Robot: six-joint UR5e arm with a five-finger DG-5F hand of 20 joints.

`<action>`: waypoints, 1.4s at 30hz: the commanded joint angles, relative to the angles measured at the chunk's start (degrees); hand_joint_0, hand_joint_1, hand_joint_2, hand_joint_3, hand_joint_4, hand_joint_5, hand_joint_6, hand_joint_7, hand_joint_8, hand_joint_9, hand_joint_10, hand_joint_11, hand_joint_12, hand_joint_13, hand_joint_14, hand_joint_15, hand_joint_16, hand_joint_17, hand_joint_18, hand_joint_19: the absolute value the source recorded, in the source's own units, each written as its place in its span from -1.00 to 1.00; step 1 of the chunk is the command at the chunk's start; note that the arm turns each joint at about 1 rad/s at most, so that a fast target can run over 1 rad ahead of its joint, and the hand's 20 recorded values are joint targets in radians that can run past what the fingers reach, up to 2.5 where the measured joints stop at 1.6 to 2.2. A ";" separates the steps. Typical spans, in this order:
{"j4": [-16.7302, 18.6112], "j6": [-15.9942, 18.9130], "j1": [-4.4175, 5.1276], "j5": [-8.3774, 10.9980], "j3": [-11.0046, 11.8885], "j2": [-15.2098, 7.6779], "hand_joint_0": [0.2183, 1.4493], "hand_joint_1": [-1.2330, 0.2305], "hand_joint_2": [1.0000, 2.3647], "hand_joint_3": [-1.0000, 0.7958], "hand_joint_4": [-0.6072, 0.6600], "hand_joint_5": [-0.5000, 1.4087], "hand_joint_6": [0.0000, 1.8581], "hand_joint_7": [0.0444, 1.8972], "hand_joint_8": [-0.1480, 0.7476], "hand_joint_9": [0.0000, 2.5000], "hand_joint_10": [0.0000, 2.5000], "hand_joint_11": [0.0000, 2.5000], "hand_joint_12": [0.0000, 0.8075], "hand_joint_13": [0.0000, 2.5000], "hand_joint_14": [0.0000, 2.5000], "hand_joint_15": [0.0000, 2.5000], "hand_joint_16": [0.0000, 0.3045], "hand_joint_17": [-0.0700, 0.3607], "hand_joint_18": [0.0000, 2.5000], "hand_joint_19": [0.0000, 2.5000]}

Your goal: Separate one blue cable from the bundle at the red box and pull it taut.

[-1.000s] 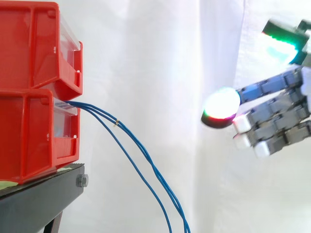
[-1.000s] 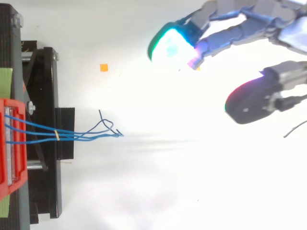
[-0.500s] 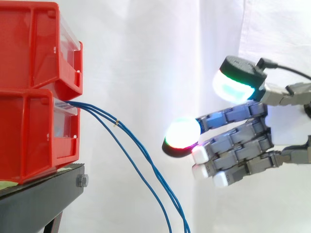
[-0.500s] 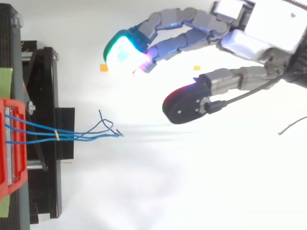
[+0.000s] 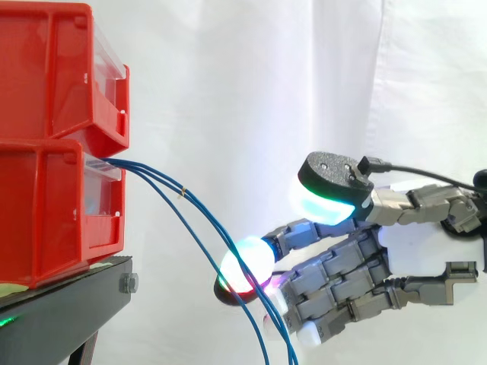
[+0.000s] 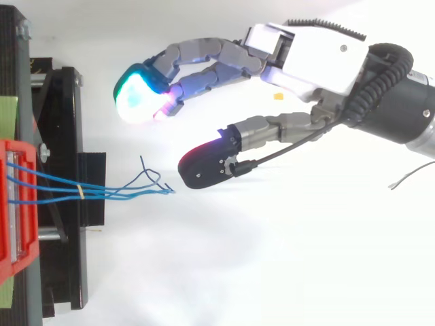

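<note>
Over the last second the hand (image 5: 426, 239) has come in from well away on the far side of the scene toward the red box (image 5: 53, 205), dropping lower as it travels. It now reaches the blue cables (image 5: 199, 211) that leave the front of that box and hang down and away from it.

The fingers are spread and only lightly bent, with the thumb pad (image 5: 327, 194) held well apart above them; nothing is pinched. From the side, the leading glowing fingertip (image 5: 247, 262) sits right at the strands, which cross in front of it, so contact cannot be told. From above, the fingertips (image 6: 139, 98) lie off to one side of the cables' loose ends (image 6: 153, 183), and the thumb pad (image 6: 204, 163) is just beyond those ends, farther from the box.

The bundle hangs slack, gathered by a small yellow band (image 5: 183, 192) near the box. The approach looks nearly finished; singling out one strand and closing on it is not yet done, and pulling taut comes after.
</note>
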 commanded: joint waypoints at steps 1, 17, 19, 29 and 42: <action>0.50 -0.14 0.00 -0.38 0.27 -1.38 -0.51 -0.20 -1.00 -0.41 0.19 -0.67 -0.46 -0.21 -0.12 -0.44 -0.99 -0.54 -0.28 -0.51 -0.99 -0.68 -0.73 -0.24 -0.68 -0.51; 6.92 0.21 -0.09 -1.61 1.24 -3.84 -0.62 -0.07 -1.00 -0.44 0.26 -0.64 -0.46 -0.04 -0.06 -0.42 -0.99 -0.52 -0.22 -0.49 -0.99 -0.66 -0.68 -0.17 -0.66 -0.51; 7.80 0.30 -0.09 -1.87 1.24 -3.84 -0.63 -0.11 -1.00 -0.44 0.26 -0.63 -0.46 0.01 -0.05 -0.41 -0.99 -0.51 -0.20 -0.48 -0.99 -0.65 -0.68 -0.16 -0.65 -0.51; 9.03 1.61 0.35 -1.78 1.24 -3.93 -0.63 -0.23 -1.00 -0.44 0.25 -0.62 -0.46 0.05 -0.04 -0.40 -0.99 -0.49 -0.19 -0.47 -0.99 -0.65 -0.67 -0.15 -0.62 -0.50; 11.58 2.84 1.40 -2.49 5.72 -8.76 -0.61 -0.23 -1.00 -0.44 0.20 -0.62 -0.46 0.09 -0.06 -0.38 -0.99 -0.48 -0.20 -0.44 -0.99 -0.62 -0.67 -0.15 -0.60 -0.48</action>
